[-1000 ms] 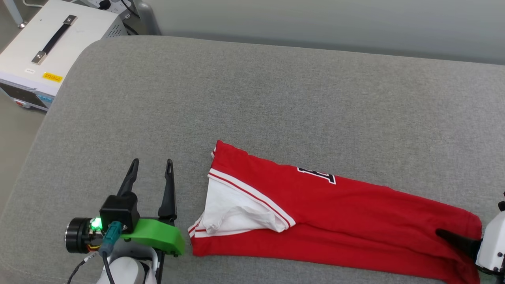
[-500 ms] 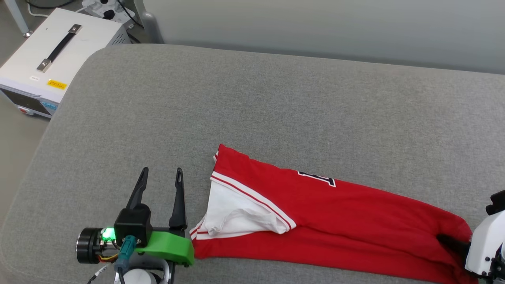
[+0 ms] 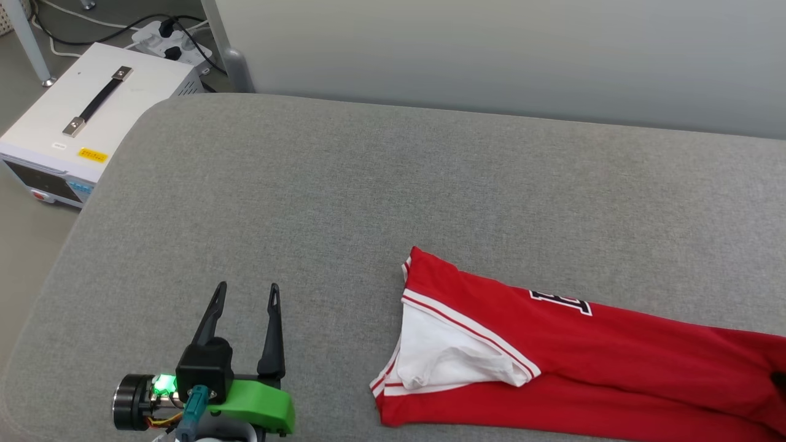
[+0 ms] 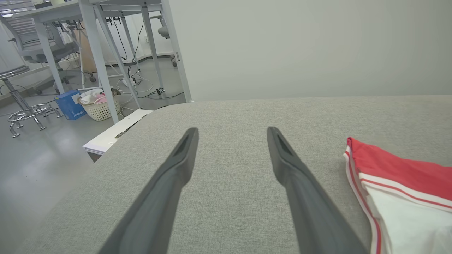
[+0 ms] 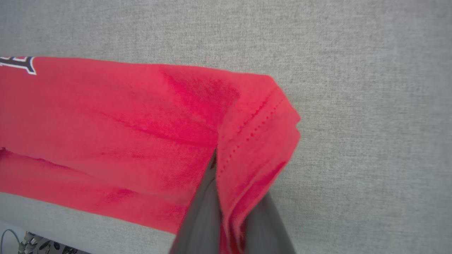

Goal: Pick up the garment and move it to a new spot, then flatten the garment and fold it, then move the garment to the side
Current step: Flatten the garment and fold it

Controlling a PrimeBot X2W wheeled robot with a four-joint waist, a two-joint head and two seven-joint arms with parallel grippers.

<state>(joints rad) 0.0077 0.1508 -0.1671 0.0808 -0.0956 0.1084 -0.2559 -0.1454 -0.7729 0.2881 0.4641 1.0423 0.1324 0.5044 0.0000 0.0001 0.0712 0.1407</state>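
Grey cushion [image 3: 368, 184]: garment [image 3: 614, 368] lay left-right, right gripper [image 5: 227, 197] was clamped on its right-end hem (left gripper [image 3: 247, 293] splayed, empty, off the left end).

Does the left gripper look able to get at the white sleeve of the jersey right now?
Probably yes. The left gripper stands open beside the garment, and bare grey cushion lies between it and the white sleeve, with nothing in the way.
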